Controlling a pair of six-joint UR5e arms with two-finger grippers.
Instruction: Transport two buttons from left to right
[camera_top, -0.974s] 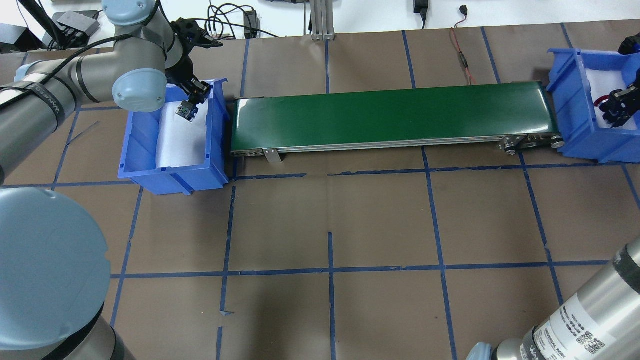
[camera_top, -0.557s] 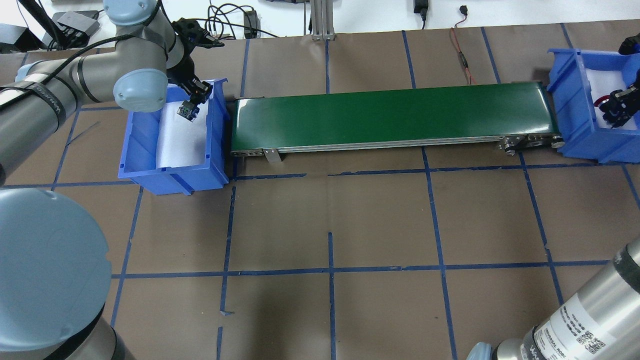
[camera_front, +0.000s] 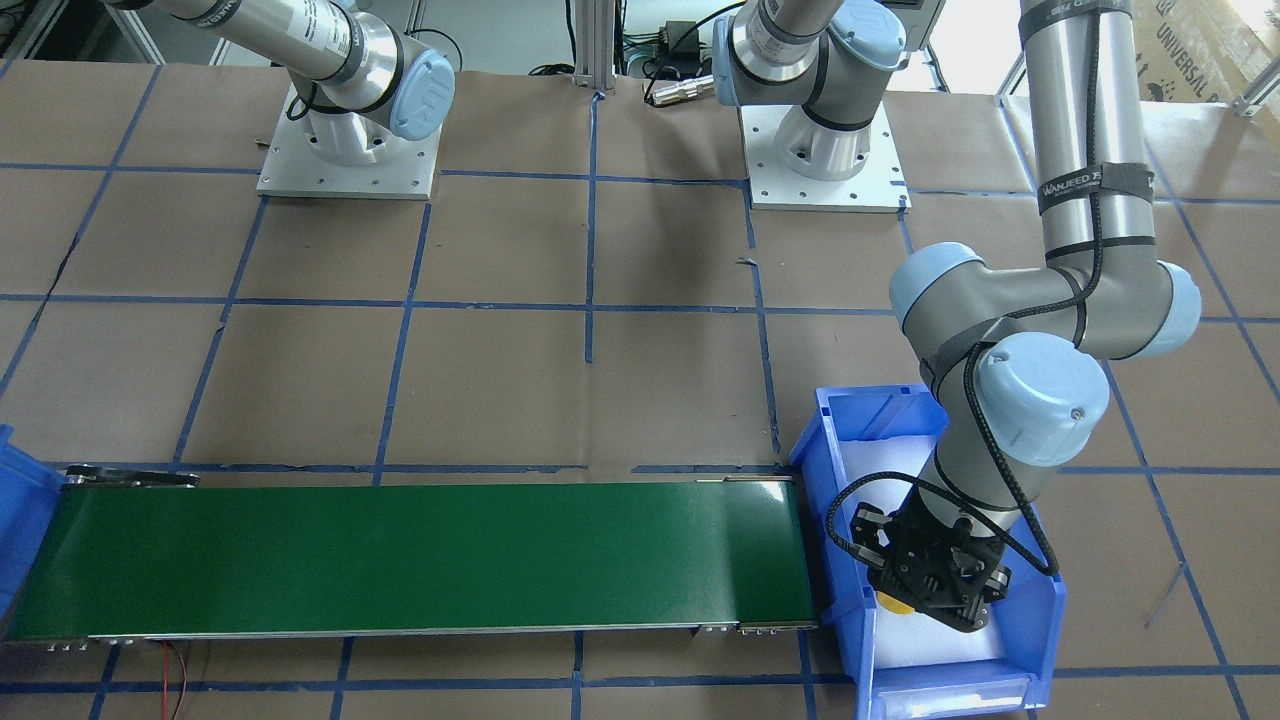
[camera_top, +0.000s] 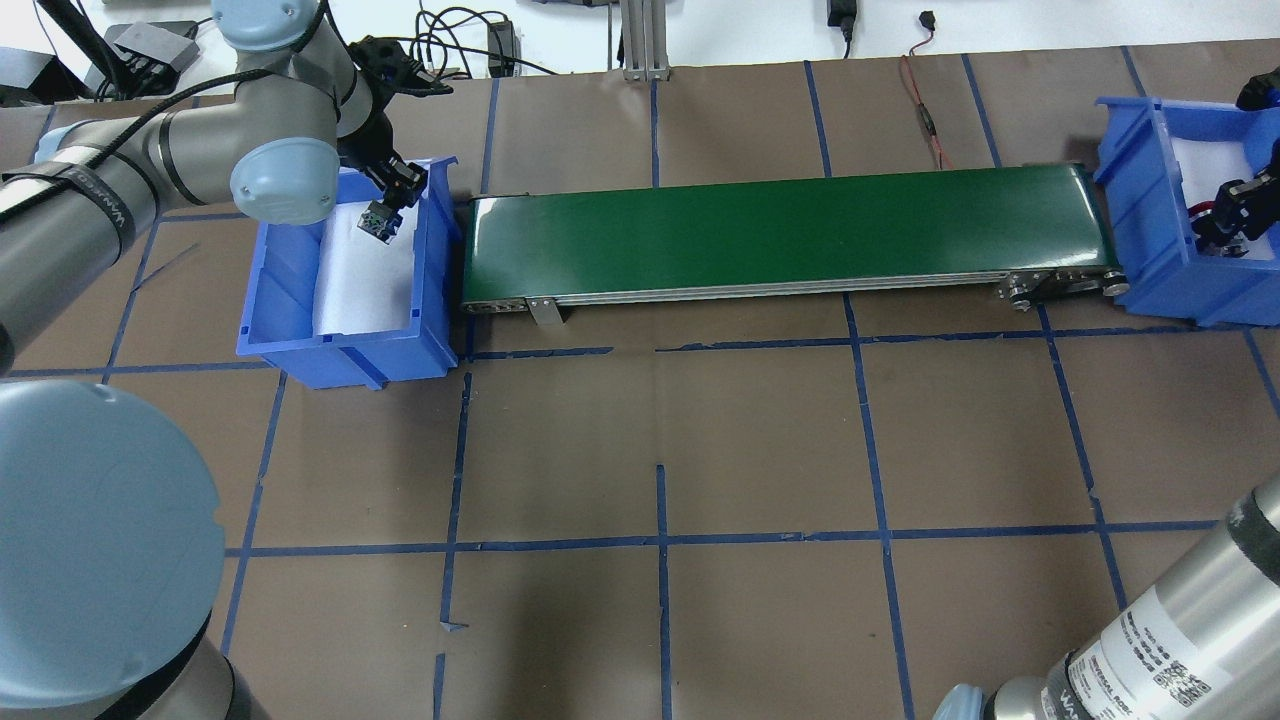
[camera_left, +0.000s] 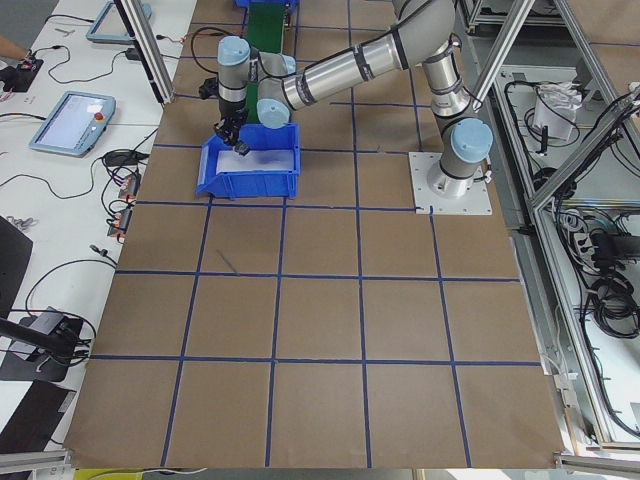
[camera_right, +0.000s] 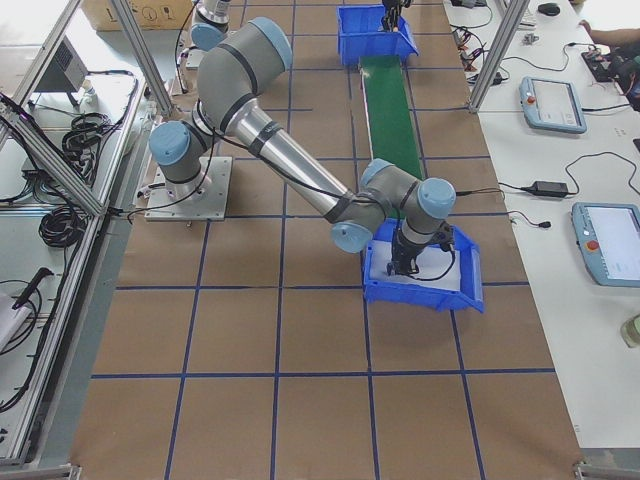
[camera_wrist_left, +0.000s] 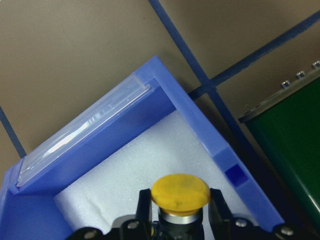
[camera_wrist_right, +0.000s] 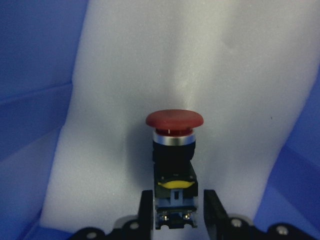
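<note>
My left gripper (camera_top: 388, 200) is shut on the yellow-capped button (camera_wrist_left: 180, 192). It holds the button above the white foam in the left blue bin (camera_top: 285, 290), near the bin's far corner by the belt end. The yellow cap also shows under the gripper in the front view (camera_front: 893, 603). My right gripper (camera_top: 1225, 215) is down inside the right blue bin (camera_top: 1140, 200). Its fingers (camera_wrist_right: 146, 207) are opening on both sides of the red mushroom button's (camera_wrist_right: 174, 120) base, over white foam.
A long green conveyor belt (camera_top: 780, 230) runs between the two bins, with nothing on it. Red wires (camera_top: 925, 110) lie behind the belt. The table is brown paper with a blue tape grid. The robot bases (camera_front: 345, 150) stand on the near side.
My left gripper has hardly moved, with the yellow button in it. My right gripper has opened a little within the right bin.
</note>
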